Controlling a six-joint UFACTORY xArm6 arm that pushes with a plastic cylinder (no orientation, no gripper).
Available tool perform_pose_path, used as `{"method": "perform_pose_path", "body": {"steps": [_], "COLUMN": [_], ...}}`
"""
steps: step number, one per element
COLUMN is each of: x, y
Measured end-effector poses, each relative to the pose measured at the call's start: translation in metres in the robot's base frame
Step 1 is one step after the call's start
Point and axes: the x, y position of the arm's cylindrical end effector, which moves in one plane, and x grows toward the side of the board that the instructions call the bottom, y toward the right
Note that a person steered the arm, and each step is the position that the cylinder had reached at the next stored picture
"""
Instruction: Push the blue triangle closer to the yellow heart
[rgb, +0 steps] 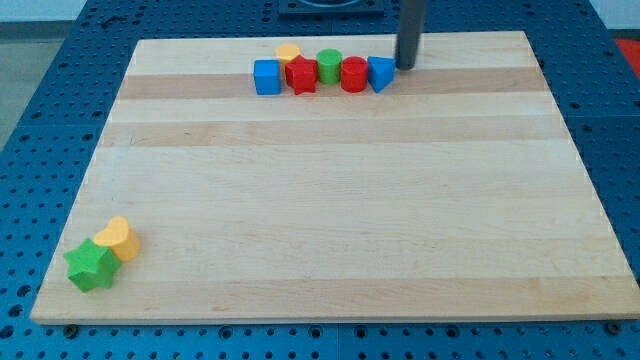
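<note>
Blue triangle (381, 73) ends the top row on the counter (330, 200). The tip (407, 66) sits just right of it; the end effector is a plain rod with no jaws. Push centred, down-left toward the likely yellow heart (120, 238).

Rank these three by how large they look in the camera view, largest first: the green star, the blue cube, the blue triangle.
1. green star, though it lies nearest the view's bottom, so nearness may inflate it
2. blue cube
3. blue triangle
</note>
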Motion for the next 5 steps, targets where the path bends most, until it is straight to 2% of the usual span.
{"method": "perform_pose_path", "body": {"steps": [2, 5], "x": [0.073, 0.143], "y": [-0.048, -0.186]}}
